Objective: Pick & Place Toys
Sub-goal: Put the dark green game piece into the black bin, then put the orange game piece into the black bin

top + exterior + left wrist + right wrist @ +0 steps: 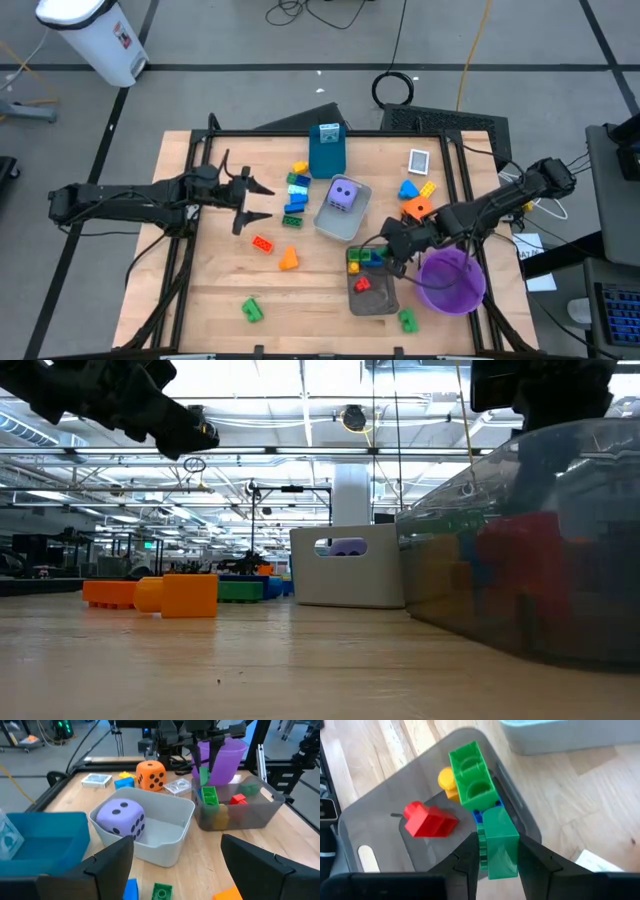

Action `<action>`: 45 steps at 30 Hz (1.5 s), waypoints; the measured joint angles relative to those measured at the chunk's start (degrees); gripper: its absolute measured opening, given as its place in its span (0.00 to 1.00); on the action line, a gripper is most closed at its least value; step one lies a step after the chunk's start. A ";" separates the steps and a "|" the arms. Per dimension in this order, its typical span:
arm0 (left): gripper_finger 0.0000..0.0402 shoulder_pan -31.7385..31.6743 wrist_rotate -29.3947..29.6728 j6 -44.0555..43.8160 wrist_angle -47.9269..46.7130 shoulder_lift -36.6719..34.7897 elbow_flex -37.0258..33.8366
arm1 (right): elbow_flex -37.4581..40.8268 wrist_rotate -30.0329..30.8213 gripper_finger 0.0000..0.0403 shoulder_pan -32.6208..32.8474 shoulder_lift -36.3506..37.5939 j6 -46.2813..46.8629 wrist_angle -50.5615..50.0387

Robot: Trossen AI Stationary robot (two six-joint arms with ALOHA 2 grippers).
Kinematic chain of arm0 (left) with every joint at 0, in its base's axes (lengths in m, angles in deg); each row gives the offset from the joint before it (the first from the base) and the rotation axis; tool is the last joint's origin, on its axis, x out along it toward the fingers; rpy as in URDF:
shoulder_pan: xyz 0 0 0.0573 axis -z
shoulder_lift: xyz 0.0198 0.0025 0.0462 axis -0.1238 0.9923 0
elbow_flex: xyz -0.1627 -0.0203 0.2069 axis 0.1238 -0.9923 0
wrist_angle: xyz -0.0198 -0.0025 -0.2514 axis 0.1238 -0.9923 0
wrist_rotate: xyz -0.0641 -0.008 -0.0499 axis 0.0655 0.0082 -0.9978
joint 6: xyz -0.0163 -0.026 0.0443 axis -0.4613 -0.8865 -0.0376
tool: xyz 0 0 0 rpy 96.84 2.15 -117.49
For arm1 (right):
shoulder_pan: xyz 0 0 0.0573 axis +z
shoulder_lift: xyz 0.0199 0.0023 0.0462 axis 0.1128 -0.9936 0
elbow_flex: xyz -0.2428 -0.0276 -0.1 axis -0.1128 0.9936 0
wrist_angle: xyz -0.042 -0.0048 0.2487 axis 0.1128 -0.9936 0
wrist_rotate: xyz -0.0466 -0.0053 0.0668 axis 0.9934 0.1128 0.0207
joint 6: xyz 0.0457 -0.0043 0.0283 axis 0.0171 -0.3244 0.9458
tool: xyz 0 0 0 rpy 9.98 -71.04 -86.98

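My right gripper [386,254] is shut on a green brick [498,843] just above the dark grey tray [383,300]. That tray holds a green brick [472,775], a yellow one, a blue one and a red one [427,820]. My left gripper [262,203] is open and empty at the table's left, above the wood. In front of it, a purple die [121,818] lies in the light grey tray [172,842]. An orange die [151,775] rests on the table beyond. Loose bricks [296,190] lie on the table between the arms. My right gripper pinches the green brick between its two fingers, on two opposite sides [487,851]. The fingers [212,755] point down from above. The brick sits at their lower ends [203,774], lifted clear above the dark grey tray.
A purple round bowl [451,282] stands right beside the dark tray, under the right arm. A blue box [327,152] stands at the far middle. Red [262,243], orange [289,259] and green bricks [251,310] lie on the near left wood, and another green brick [408,320] lies near the bowl.
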 joint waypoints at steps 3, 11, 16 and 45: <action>0.77 0.00 0.07 0.18 1.37 0.00 -0.02 | 0.00 -0.08 0.24 -0.55 0.00 -1.58 0.73; 0.77 0.00 0.94 0.69 1.37 0.02 -0.02 | 0.00 -0.15 0.34 -1.85 0.00 -2.67 1.12; 0.77 0.00 0.94 0.64 1.31 0.02 -0.02 | 0.00 -0.21 0.41 -2.08 0.00 -2.70 1.12; 0.77 0.00 0.92 0.48 1.21 0.00 -0.02 | 0.00 0.88 0.45 -2.06 0.00 -44.04 37.67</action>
